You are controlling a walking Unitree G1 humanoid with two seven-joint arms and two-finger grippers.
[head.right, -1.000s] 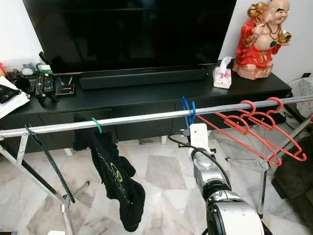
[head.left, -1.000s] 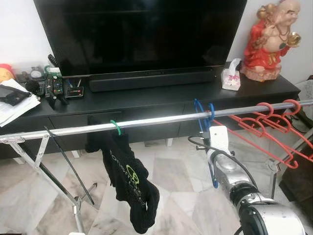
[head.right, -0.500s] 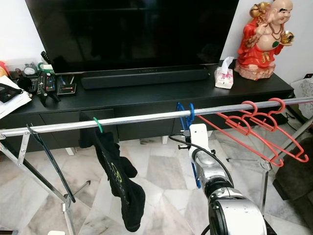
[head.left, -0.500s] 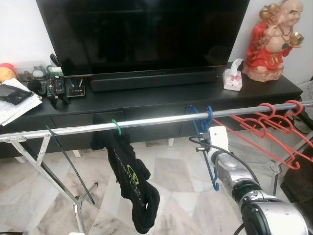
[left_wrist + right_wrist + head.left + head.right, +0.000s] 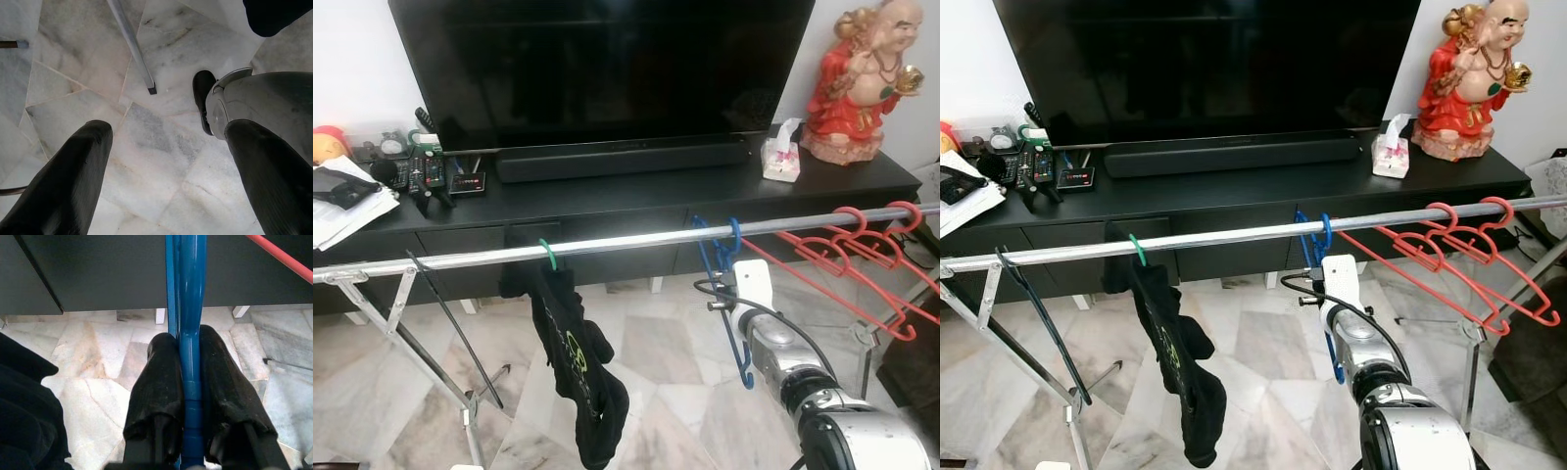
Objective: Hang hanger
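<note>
Two right fingers (image 5: 161, 377) pinch the blue hanger (image 5: 188, 333) between them.

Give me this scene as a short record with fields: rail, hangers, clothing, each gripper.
rail: silver rail in front of a black TV cabinet
blue hanger: one blue hanger hooked on the rail
red hangers: red hangers bunched at the robot's right end
clothing: black garment on a green hook
right gripper: right gripper shut on a blue hanger
left gripper: left gripper open over the marble floor
</note>
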